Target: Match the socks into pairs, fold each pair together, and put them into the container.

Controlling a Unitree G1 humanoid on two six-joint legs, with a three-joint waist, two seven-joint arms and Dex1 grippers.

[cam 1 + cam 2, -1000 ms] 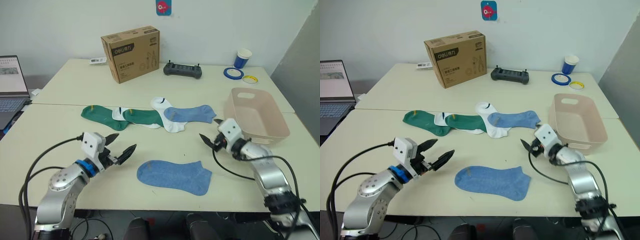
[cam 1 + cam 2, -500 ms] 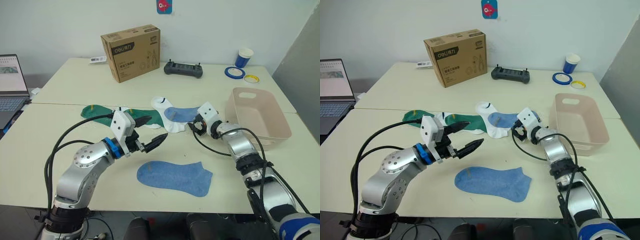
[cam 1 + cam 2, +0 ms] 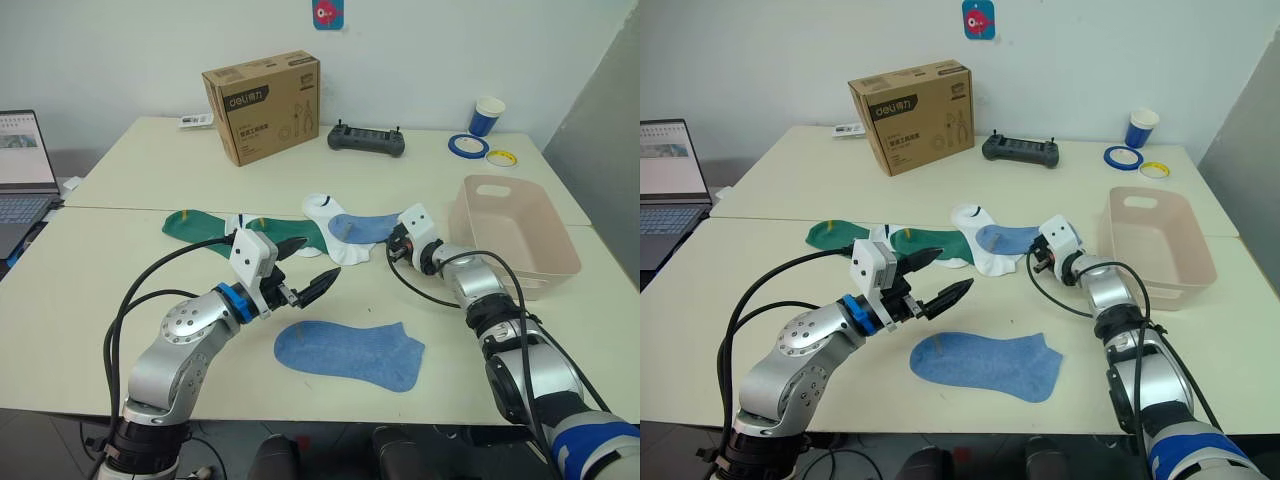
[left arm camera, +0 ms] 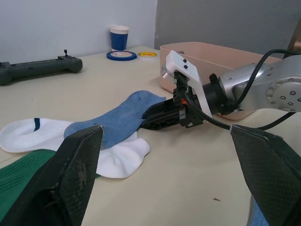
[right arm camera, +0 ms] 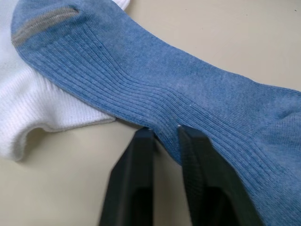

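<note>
Now the right end effector, fingers nearly closed, pinches the far blue sock's edge; lift gently off the white sock beneath. Left end effector hangs open, empty.

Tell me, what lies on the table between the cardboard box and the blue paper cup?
In the left eye view, a black handheld controller lies between the cardboard box and the blue paper cup.

I see light blue ribbed sock with grey toe stripe, plain white sock, dark green socks, pinkish-beige tub, brown cardboard box
</note>
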